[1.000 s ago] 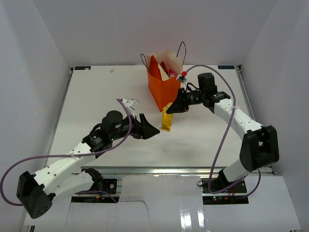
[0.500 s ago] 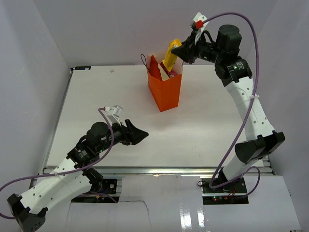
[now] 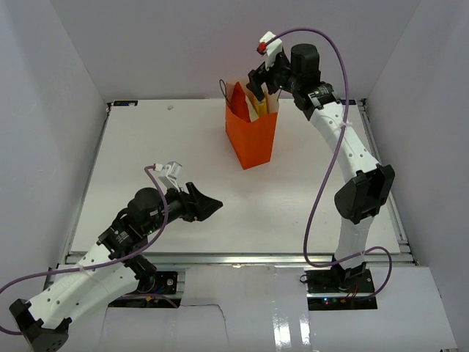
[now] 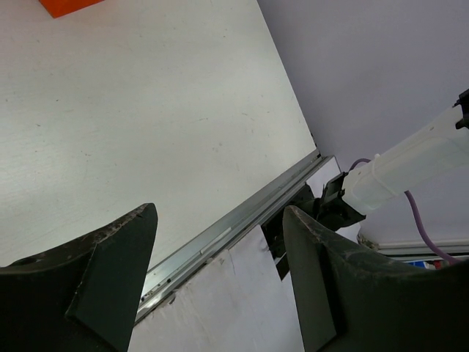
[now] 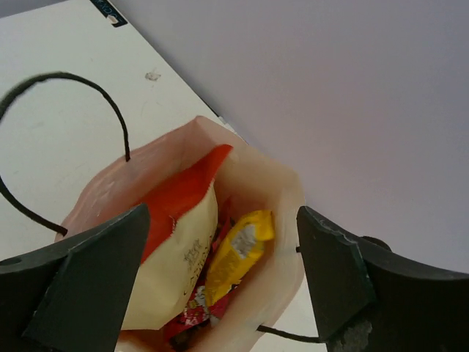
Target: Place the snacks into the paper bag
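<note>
The orange paper bag (image 3: 251, 137) stands upright at the back middle of the table. My right gripper (image 3: 260, 86) hovers just above its mouth, open and holding nothing. Looking down through that gripper (image 5: 222, 220), I see the bag's cream inside (image 5: 282, 191). It holds the cream-and-orange chip bag (image 5: 176, 253), a yellow packet (image 5: 238, 253) lying free against it, and a red packet (image 5: 192, 317) underneath. My left gripper (image 3: 207, 203) hangs open and empty well above the near part of the table. In its own view that gripper (image 4: 220, 213) frames the table top and its front edge, with a corner of the paper bag (image 4: 69, 6) at the top.
Two thin black cord handles (image 5: 117, 117) stick out from the bag's rim. A metal rail (image 4: 242, 220) runs along the table's near edge, with the right arm's base (image 4: 410, 158) beyond it. White walls close in the table on three sides.
My right gripper lifted the yellow packet from the table over the bag, opened, and the packet now lies inside. The left arm drew back toward the near left.
</note>
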